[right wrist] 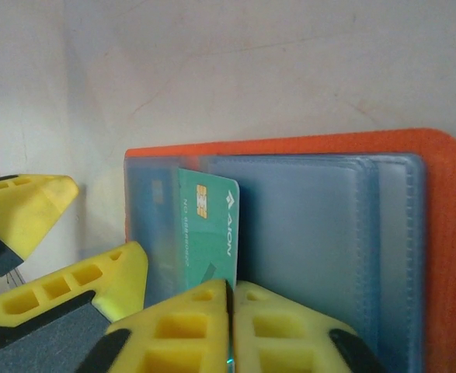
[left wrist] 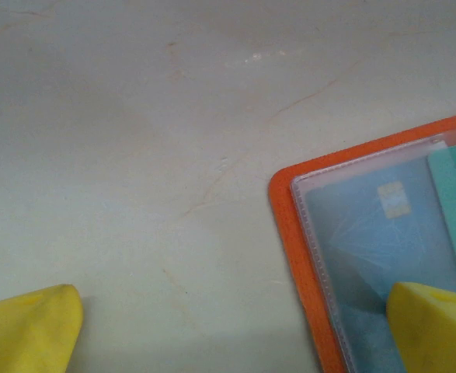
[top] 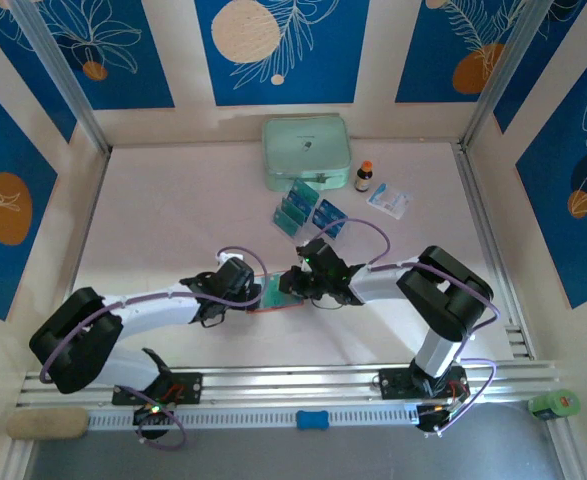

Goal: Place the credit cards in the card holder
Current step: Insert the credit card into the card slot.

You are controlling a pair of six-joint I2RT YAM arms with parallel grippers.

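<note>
White surface (top: 173, 200), blue floral wall panels around it. Orange card holder (top: 276, 295) lies open at frame centre, between the two arms. State of left pincer (left wrist: 228, 330): released, spread wide, with one yellow fingertip (left wrist: 433, 326) over the holder's clear pocket at lower right and the other over bare surface at lower left. State of right pincer (right wrist: 229, 326): clenched on the lower edge of a teal credit card (right wrist: 208, 225) at the holder's left pockets; cannot tell whether it is inside one. More teal cards (top: 295, 208) sit in a clear rack (top: 315, 216) above centre. Mint zip case (top: 306, 152), small bottle (top: 363, 177) and sachet (top: 388, 201) lie towards the top.
</note>
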